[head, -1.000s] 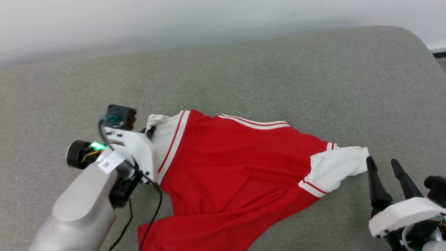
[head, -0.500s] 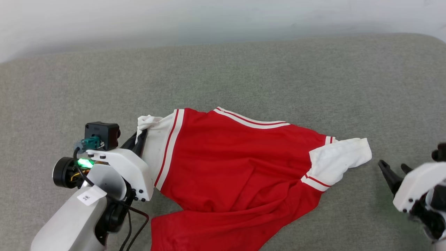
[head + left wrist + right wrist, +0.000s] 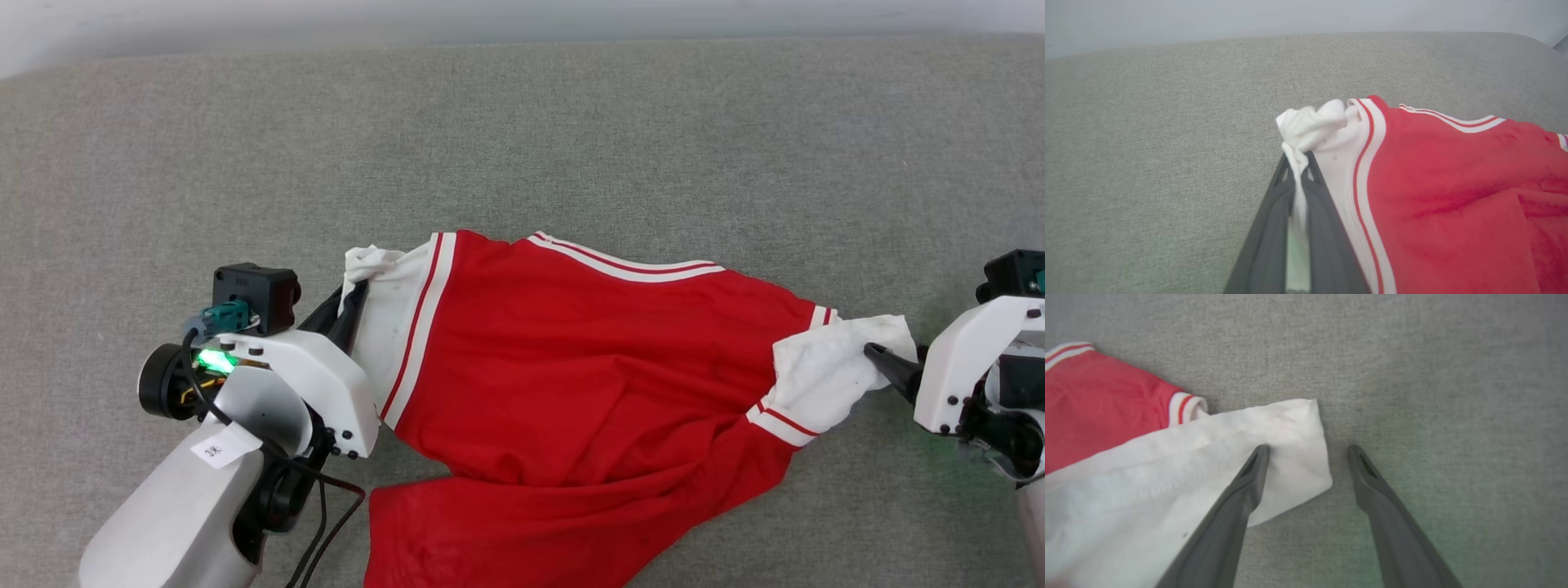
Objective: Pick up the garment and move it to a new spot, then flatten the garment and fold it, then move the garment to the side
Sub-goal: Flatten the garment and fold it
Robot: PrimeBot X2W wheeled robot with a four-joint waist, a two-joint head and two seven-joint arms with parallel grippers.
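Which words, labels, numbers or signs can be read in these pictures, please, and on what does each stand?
No legible text.
Small white paper tag on the left arm's pale forearm: a dark handwritten mark, too small to read.
Bright red fabric jersey with white sleeves: no lettering or number on the side that shows.

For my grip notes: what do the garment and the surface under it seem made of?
The garment: probably thin, soft knit cloth, matte; it wrinkles and bunches easily. The surface: likely woven upholstery fabric, grey, matte, with a fine visible weave.
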